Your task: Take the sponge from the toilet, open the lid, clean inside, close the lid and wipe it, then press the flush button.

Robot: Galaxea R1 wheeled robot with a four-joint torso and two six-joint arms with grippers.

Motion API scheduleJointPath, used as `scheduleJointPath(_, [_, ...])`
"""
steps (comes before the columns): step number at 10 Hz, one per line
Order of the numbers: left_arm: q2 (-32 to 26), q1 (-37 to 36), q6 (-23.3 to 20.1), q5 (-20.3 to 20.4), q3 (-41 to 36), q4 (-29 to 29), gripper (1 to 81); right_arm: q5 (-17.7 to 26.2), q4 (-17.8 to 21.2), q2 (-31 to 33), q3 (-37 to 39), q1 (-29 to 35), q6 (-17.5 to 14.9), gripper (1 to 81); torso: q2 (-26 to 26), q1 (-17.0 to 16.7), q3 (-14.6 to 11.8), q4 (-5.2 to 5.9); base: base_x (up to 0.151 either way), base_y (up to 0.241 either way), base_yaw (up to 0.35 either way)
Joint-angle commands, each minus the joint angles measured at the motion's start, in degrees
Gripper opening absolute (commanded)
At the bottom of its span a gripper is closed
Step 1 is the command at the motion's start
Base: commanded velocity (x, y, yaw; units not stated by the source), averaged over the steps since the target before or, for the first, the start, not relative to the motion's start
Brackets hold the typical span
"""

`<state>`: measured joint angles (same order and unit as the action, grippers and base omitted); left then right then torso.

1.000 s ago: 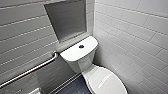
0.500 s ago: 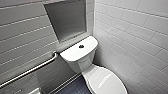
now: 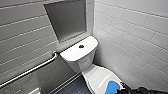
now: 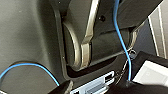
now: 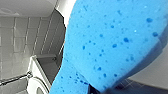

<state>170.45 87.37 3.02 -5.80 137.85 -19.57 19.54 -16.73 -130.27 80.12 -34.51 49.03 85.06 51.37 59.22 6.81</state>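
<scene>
Over the lid (image 3: 98, 78) near its front edge, tiled wall (image 3: 135, 37) alongside: sponge (image 3: 111, 88) clasped in right end effector (image 3: 122, 87)

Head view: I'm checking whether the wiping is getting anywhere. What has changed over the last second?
The sponge has come into view. The sponge sits at the picture's bottom edge over the lid, next to the right arm; it was not in the picture before. The toilet, flush button and grab bar stayed as they were, and the camera has not moved.
</scene>
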Motion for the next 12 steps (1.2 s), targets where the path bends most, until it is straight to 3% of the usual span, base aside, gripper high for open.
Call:
scheduleJointPath(1, [-0.37,1.45,-0.3,-4.57,-0.48,-0.03,81.1,7.53,-3.31,-4.32,4.07,10.11,-0.34,1.0,0.0,0.0,0.0,0.0,0.0,0.0,0.0])
scheduleJointPath(6, [-1.07,1.36,-0.21,-4.57,-0.39,0.49,81.1,6.47,-4.46,-20.67,23.58,16.79,-0.34,1.0,-0.02,0.0,0.0,0.0,0.0,0.0,0.0])
scheduleJointPath(9, [-1.42,1.45,-0.21,-4.66,-0.39,0.58,81.1,-2.03,-4.46,-25.5,30.6,16.71,-0.25,1.0,-0.02,0.0,0.0,0.0,0.0,0.0,0.0])
scheduleJointPath(12, [-1.69,1.54,-0.03,-4.66,-0.39,0.58,81.1,-7.32,-4.1,-30.85,41.93,15.04,-0.16,1.0,-0.02,0.0,0.0,0.0,0.0,0.0,0.0])
